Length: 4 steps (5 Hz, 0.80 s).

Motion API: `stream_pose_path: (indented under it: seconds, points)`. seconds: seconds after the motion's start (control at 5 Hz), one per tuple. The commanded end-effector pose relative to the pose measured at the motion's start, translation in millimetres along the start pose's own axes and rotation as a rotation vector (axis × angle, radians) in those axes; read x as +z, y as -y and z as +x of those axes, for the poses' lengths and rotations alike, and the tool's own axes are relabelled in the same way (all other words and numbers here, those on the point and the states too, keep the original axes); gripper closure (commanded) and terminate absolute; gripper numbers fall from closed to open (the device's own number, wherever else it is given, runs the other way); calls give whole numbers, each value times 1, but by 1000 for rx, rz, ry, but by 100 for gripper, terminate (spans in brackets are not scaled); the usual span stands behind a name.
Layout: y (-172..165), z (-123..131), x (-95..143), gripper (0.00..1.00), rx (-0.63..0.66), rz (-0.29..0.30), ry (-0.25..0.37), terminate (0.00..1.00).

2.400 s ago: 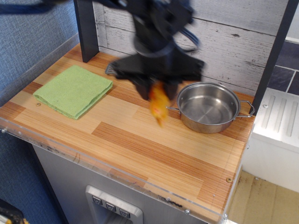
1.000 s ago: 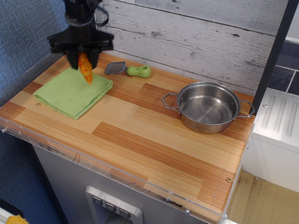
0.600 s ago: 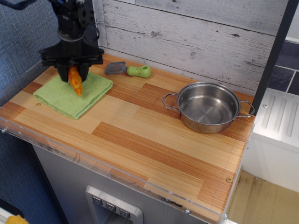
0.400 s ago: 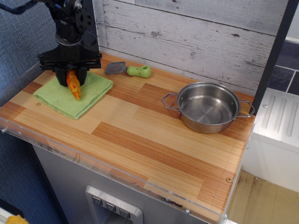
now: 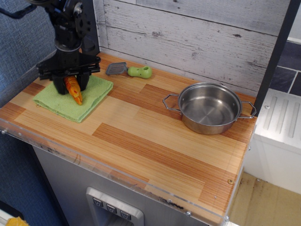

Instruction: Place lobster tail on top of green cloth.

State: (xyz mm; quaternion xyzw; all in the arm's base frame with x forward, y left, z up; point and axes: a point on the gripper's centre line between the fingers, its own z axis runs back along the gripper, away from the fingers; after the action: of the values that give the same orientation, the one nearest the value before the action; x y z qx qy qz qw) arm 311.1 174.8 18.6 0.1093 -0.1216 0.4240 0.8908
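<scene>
The light green cloth (image 5: pixel 89 101) lies flat at the left of the wooden counter. My black gripper (image 5: pixel 70 84) stands over the cloth's middle, pointing down, and is opening around the orange-yellow lobster tail (image 5: pixel 74 91). The tail lies on the cloth between the opening fingers. The gripper hides the cloth's far part.
A green-handled grey spatula (image 5: pixel 130 71) lies behind the cloth by the plank wall. A steel pot (image 5: pixel 210 108) with two handles stands at the right. The counter (image 5: pixel 155 146) has a clear plastic front edge. A dark post (image 5: pixel 89 28) rises at the back left.
My gripper carried the lobster tail from beside the pot leftward to above the cloth, then lowered it until the tail's end reached the cloth.
</scene>
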Motion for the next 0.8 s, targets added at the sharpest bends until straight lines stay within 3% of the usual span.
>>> stream_pose_path:
  seconds: [0.0, 0.2, 0.6]
  points:
    - [-19, 5, 31, 0, 38, -44, 45, 0]
    - [-18, 12, 42, 0, 23, -68, 65, 0]
    - [-12, 31, 90, 0, 45, -120, 145, 0]
